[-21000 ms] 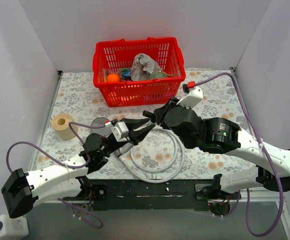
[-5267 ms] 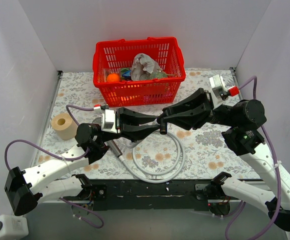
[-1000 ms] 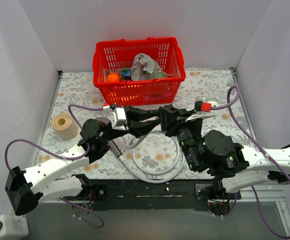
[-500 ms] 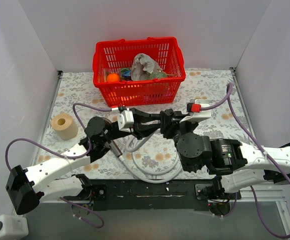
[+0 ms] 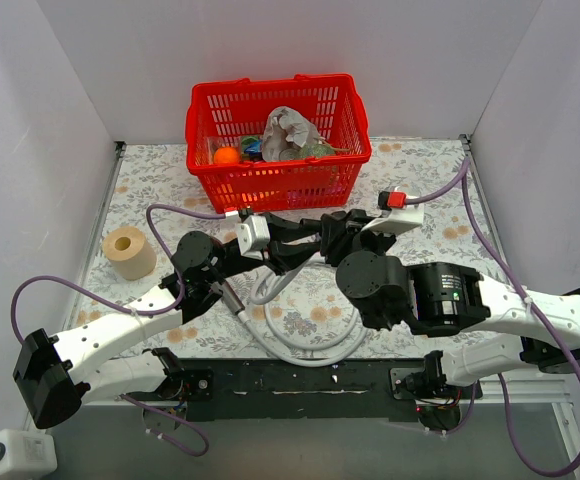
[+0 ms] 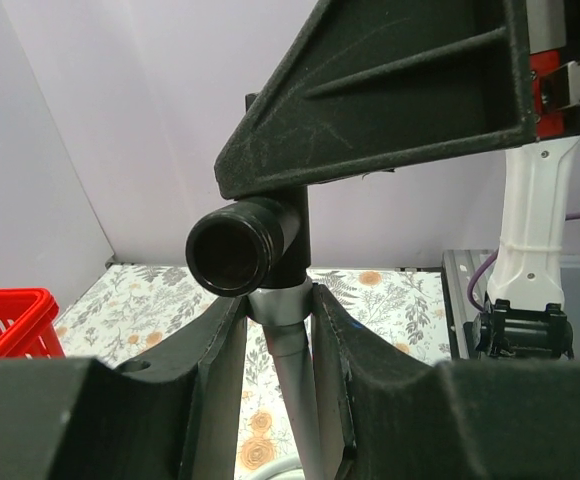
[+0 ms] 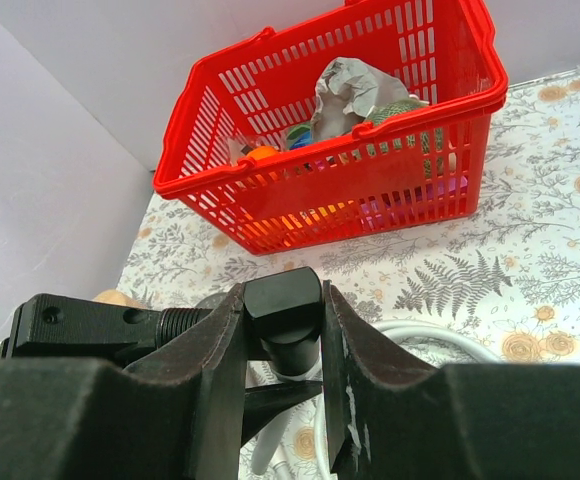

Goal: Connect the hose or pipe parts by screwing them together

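The light-grey hose point(image 5: 354, 318) lies in a loop on the flowered table, and one end rises to where both grippers meet. My left gripper point(image 5: 288, 246) point(image 6: 278, 305) is shut on the hose's grey end sleeve point(image 6: 288, 350). Just above it sits a black fitting point(image 7: 282, 303) with a threaded side stub. My right gripper point(image 5: 322, 236) point(image 7: 282, 300) is shut on its blocky head. From the left wrist the fitting point(image 6: 238, 255) shows an open round bore. The shower head's dark handle point(image 5: 229, 295) lies on the table under my left arm, which hides its disc.
A red basket point(image 5: 270, 182) point(image 7: 370, 190) of mixed items stands at the back centre, close behind the grippers. A roll of brown paper point(image 5: 128, 252) sits at the left. White walls close in the table on three sides.
The right arm's wrist has turned and shifted while its jaws stay on the black fitting. My left gripper has moved slightly right with the hose end. Both grips are unchanged.
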`<action>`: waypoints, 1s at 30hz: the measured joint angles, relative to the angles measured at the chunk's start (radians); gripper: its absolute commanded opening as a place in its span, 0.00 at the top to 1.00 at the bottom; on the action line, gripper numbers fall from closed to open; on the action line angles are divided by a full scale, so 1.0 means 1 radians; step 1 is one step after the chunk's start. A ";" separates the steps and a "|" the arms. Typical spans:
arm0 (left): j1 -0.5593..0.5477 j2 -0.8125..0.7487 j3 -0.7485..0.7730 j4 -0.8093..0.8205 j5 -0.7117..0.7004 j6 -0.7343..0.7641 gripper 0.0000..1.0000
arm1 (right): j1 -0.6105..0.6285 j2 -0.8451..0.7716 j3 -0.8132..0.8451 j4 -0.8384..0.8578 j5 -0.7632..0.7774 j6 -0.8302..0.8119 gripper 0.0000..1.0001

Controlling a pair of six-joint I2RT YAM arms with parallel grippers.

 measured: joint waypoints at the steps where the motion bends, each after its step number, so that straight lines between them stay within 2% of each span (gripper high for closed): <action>1: 0.000 0.000 0.000 0.000 -0.002 -0.001 1.00 | -0.006 0.002 0.004 -0.010 -0.007 0.015 0.99; 10: 0.006 0.000 -0.008 -0.009 -0.038 0.005 1.00 | -0.056 0.054 0.069 -0.125 -0.038 0.133 0.99; 13: 0.006 0.000 -0.010 -0.026 -0.045 0.008 1.00 | -0.063 0.067 0.077 -0.157 -0.038 0.154 0.87; 14: 0.006 0.000 -0.010 -0.031 -0.046 0.009 1.00 | -0.064 0.069 0.078 -0.165 -0.038 0.164 0.80; 20: 0.006 0.000 -0.011 -0.040 -0.050 0.011 1.00 | -0.073 0.061 0.068 -0.175 -0.050 0.199 0.62; 27: 0.004 -0.002 -0.018 -0.029 -0.053 0.010 1.00 | -0.074 0.043 0.051 -0.138 -0.092 0.207 0.48; 30: 0.004 -0.013 -0.037 -0.007 -0.058 0.003 1.00 | -0.074 0.025 0.029 -0.099 -0.122 0.207 0.46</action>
